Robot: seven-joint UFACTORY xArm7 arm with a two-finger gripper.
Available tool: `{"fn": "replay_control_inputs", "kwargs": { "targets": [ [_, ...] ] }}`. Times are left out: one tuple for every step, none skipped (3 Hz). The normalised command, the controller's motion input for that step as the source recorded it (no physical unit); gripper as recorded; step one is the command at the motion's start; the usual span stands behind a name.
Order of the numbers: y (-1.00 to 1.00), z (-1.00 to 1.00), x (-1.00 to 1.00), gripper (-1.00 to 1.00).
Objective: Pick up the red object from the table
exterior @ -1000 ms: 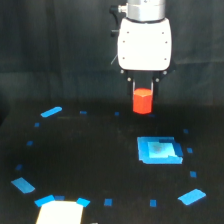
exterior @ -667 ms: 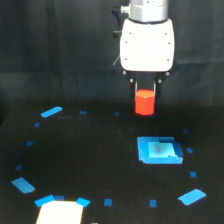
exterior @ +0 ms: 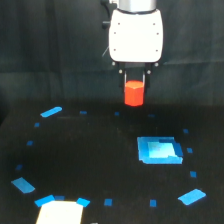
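Observation:
The red object (exterior: 134, 93), a small red-orange stubby block, hangs in the air above the black table (exterior: 95, 155), well off its surface. My gripper (exterior: 134, 82) reaches down from the white arm head (exterior: 136, 34) and is shut on the block's upper part, with a dark finger on each side. The block's lower half shows below the fingers.
A blue square patch (exterior: 159, 150) lies on the table below and to the exterior view's right of the block. Small blue tape marks form a ring around the surface. A pale card (exterior: 60, 212) sits at the front left edge. Dark curtain behind.
The gripper has risen a little with the red object held in it. Everything on the table stays where it was.

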Motion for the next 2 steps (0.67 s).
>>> {"fn": "replay_control_inputs", "kwargs": {
  "targets": [
    [-0.23,-0.01,0.12,-0.83],
    [-0.17,-0.27,-0.19,-0.71]
  ]
}}
